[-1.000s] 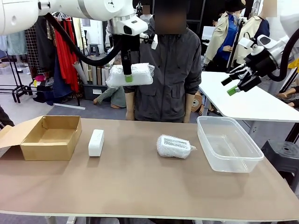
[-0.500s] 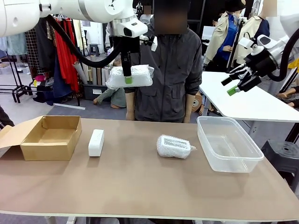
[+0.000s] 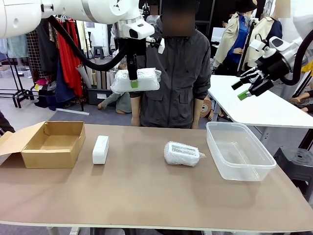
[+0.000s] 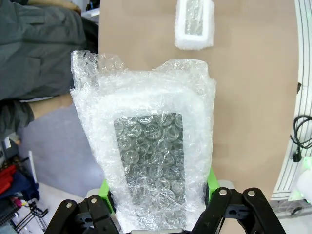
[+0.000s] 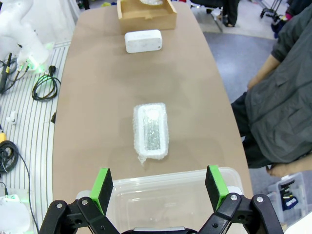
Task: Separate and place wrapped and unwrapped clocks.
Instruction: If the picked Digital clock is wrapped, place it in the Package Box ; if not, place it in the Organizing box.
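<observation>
Holding bubble-wrapped clock point(image 3: 146, 78) aloft above worktop point(image 3: 146, 196) in clamped left claw point(image 3: 134, 83); right claw point(image 3: 239, 89) spread wide, empty, raised at right.

Crinkly, glossy clear bubble wrap sheathes the grey-faced rectangular wrapped clock point(image 3: 136, 80) at 12 o'clock in the front view. The same wrap covers the second wrapped clock point(image 3: 182, 153) near centre on the smooth, matt tan table point(image 3: 146, 200). At 9 o'clock the bare white rounded plastic clock point(image 3: 100, 149) looks smooth and satin beside a matt brown cardboard box point(image 3: 49, 159); at 3 o'clock a clear plastic tub point(image 3: 248, 173) gleams.
</observation>
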Action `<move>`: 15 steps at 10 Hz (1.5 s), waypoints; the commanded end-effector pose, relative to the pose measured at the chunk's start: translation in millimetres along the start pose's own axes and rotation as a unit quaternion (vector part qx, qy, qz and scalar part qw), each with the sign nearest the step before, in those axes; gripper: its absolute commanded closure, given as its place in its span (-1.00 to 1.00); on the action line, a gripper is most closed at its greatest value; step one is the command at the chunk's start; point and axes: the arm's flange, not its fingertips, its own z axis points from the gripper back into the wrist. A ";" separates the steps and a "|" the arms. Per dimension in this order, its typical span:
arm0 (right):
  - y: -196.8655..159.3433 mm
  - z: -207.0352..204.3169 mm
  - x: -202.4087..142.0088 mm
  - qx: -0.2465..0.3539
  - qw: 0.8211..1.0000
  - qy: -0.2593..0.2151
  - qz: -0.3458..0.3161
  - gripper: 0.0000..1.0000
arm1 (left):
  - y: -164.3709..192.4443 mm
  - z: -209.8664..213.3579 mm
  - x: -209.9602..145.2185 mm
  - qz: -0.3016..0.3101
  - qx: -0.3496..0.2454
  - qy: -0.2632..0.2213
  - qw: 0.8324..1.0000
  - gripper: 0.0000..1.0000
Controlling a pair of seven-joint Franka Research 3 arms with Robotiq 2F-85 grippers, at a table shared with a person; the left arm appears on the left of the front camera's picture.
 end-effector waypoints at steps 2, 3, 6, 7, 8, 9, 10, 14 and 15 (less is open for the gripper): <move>0.2 0.0 1.5 0.000 1.000 0.000 0.002 -1.00 | -15.8 0.1 -12.1 0.110 -0.011 0.041 0.993 1.00; 0.2 0.0 1.5 0.000 1.000 0.000 0.002 -1.00 | -28.9 5.6 -17.9 0.158 -0.005 0.047 0.986 1.00; 0.2 0.0 1.5 0.000 1.000 0.000 0.002 -1.00 | -66.0 5.3 -68.6 0.316 0.015 0.023 0.948 1.00; 0.2 0.0 1.5 0.000 1.000 0.000 0.002 -1.00 | -81.1 4.2 -94.0 0.352 0.008 0.016 0.936 1.00; 0.2 0.0 1.5 0.000 1.000 0.000 0.002 -1.00 | -94.8 -5.0 -108.0 0.388 0.003 0.019 0.922 1.00; 0.2 0.0 1.5 0.000 1.000 0.000 0.002 -1.00 | -104.9 -8.5 -125.3 0.415 0.006 0.033 0.909 1.00; 0.2 0.0 1.5 0.000 1.000 0.000 0.002 -1.00 | -118.5 -7.5 -142.3 0.437 0.010 0.041 0.899 1.00; 0.2 0.0 1.5 0.000 1.000 0.000 0.002 -1.00 | -132.2 -6.5 -196.7 0.488 0.034 0.043 0.871 1.00; 0.2 0.0 1.5 0.000 1.000 0.000 0.002 -1.00 | -132.0 -10.5 -183.9 0.468 0.007 0.054 0.882 1.00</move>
